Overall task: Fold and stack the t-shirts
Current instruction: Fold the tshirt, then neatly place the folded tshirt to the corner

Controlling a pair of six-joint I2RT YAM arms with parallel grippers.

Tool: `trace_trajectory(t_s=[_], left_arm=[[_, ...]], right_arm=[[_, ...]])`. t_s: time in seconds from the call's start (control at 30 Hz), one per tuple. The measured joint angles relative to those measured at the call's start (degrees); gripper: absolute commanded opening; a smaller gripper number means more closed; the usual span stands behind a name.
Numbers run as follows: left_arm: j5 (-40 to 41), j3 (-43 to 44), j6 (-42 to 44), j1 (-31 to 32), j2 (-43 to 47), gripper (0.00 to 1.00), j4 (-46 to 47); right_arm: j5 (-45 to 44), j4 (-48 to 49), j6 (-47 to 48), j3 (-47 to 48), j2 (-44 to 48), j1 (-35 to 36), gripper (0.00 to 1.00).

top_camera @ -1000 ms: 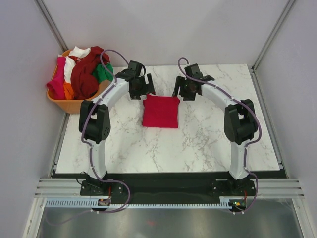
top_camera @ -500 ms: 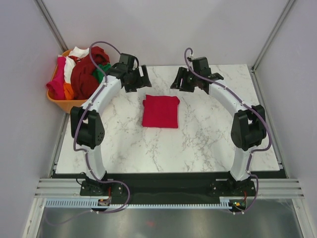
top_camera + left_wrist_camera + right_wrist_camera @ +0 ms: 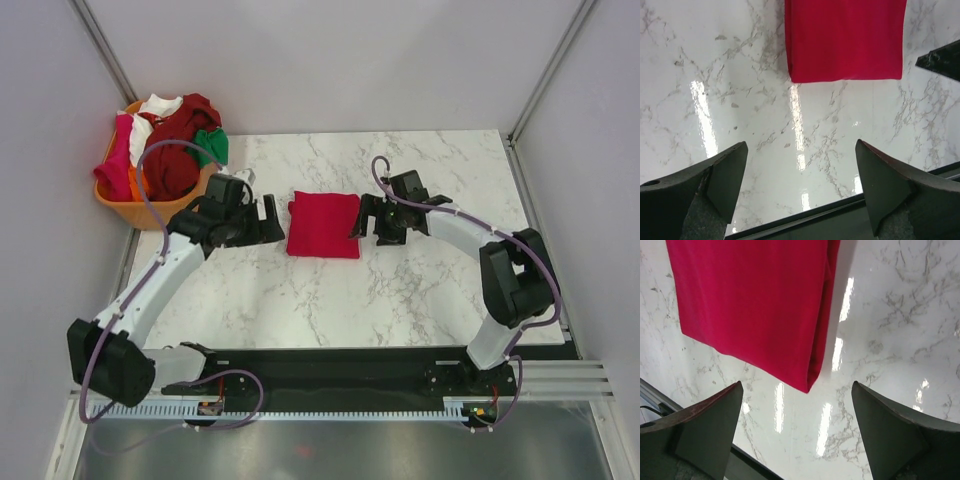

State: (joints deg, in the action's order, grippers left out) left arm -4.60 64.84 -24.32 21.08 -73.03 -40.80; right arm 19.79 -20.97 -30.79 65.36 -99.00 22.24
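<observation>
A crimson red t-shirt (image 3: pixel 324 225) lies folded into a flat rectangle on the marble table (image 3: pixel 400 290). It shows in the left wrist view (image 3: pixel 845 37) and the right wrist view (image 3: pixel 752 305). My left gripper (image 3: pixel 268 222) is open and empty just left of it. My right gripper (image 3: pixel 366 220) is open and empty just right of it. Neither touches the cloth. More t-shirts, maroon (image 3: pixel 175 155), magenta (image 3: pixel 117 160), white (image 3: pixel 158 106), orange and green (image 3: pixel 212 146), are heaped in the basket.
An orange plastic basket (image 3: pixel 150 211) stands at the table's far left corner, half off its edge. The black front edge of the table (image 3: pixel 330 357) runs near the arm bases. Grey walls enclose the table on three sides.
Both arms have come toward me from behind the red shirt. The grippers are now at its left and right sides. The shirt has not moved.
</observation>
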Motion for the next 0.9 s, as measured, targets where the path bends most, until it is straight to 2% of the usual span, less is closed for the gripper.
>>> trace_trajectory(t_s=[0.13,0.43,0.5,0.53,0.7,0.73,0.8,0.83,0.9], left_arm=[[1.8,-5.8,1.9,0.0,6.7,0.96,-0.2],[5.9,-10.8,3.7,0.0,9.0,0.96,-0.2],[6.2,-11.0,3.8,0.0,9.0,0.96,-0.2],[6.3,-11.1,3.8,0.0,9.0,0.96,-0.2],[7.2,-11.7,4.1,0.0,9.0,0.96,0.0],[7.4,-11.7,4.2,0.0,9.0,0.96,0.0],[7.7,-11.7,4.3,0.0,9.0,0.96,0.1],[7.8,-11.7,4.3,0.0,9.0,0.96,0.2],[8.0,-11.7,4.3,0.0,9.0,0.96,0.2]], right_arm=[[0.3,5.3,0.0,-0.3,-1.3,-0.2,0.96],[1.9,14.4,-3.2,1.4,-11.3,-1.8,0.75],[2.0,15.9,-3.8,2.1,-12.7,-2.0,0.65],[2.2,16.8,-4.2,2.5,-13.5,-2.0,0.57],[3.7,21.0,-5.9,3.1,-16.3,-2.2,0.41],[3.9,21.7,-6.2,3.1,-16.7,-2.2,0.33],[4.4,23.2,-6.7,3.0,-17.6,-2.2,0.23],[4.9,23.7,-7.0,3.0,-18.0,-2.3,0.13],[5.6,24.6,-7.3,3.0,-18.6,-2.6,0.0]])
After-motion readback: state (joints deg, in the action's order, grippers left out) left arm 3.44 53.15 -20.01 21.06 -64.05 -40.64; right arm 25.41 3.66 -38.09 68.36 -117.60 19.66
